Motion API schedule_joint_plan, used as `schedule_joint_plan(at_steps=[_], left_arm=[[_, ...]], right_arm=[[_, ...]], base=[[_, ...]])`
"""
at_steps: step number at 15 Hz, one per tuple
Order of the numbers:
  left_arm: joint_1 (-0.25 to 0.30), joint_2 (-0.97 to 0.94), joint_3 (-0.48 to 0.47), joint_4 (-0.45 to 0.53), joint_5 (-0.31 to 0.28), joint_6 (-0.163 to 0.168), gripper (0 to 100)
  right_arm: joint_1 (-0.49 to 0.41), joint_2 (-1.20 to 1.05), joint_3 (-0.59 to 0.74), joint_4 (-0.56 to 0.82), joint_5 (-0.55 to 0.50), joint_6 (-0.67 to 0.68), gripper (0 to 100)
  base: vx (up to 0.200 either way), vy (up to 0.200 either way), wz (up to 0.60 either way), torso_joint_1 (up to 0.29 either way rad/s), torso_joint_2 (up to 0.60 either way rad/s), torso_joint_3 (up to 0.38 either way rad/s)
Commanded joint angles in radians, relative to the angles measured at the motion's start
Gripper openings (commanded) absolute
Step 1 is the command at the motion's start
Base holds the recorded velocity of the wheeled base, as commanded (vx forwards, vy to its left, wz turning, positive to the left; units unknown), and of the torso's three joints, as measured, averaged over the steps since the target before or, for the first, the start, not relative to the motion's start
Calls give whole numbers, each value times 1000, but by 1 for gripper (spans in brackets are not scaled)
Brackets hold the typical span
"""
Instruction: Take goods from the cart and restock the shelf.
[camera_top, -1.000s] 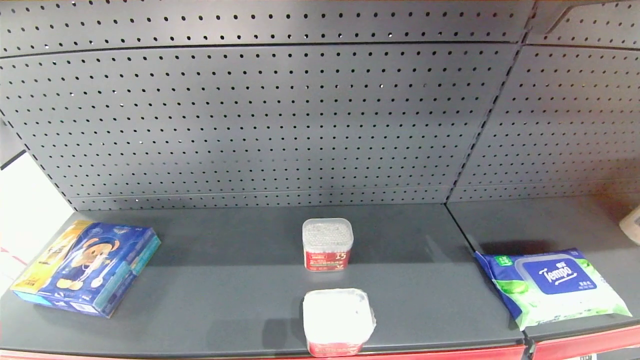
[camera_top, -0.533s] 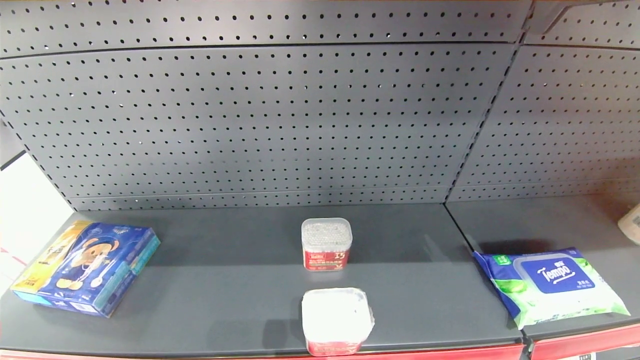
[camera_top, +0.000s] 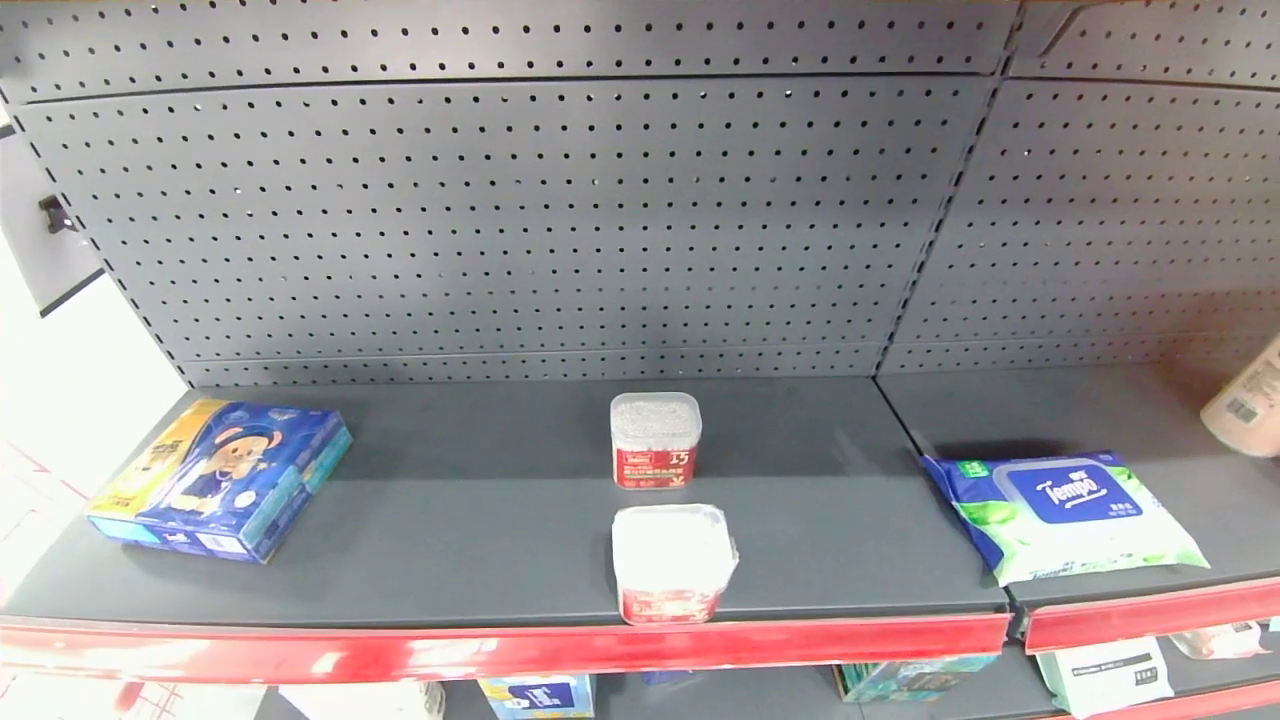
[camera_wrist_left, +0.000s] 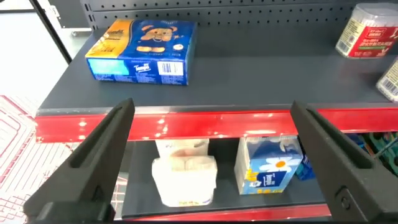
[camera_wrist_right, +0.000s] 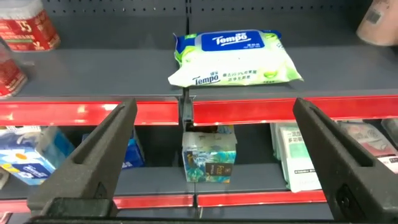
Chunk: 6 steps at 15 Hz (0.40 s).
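Note:
The grey shelf holds a blue box with a bear picture at the left. Two red-and-white swab tubs stand mid-shelf, one farther back and one at the front edge. A wet-wipes pack lies on the right bay. My left gripper is open and empty, below and in front of the shelf edge, facing the blue box. My right gripper is also open and empty, in front of the wipes pack.
A red price strip runs along the shelf front. A pale bottle stands at the far right. The lower shelf holds a white pack, a blue tissue box, a teal box and a white packet. A perforated back panel rises behind.
The whole head view has shifted: the camera has drawn back, so the red shelf edge and the lower shelf now show. The goods on the shelf have not moved.

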Motion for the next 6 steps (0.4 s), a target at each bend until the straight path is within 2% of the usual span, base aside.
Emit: schedule_joint_plan(at_steps=[1,6], left_arm=[[0,1,0,0,0,0,100],[0,1,0,0,1,-8,100]], right_arm=[[0,-1,0,0,-1,-1,100],[0,0,0,0,-1,0,100]], base=[[0,0,0,0,0,0],[0,0,0,0,0,0]])
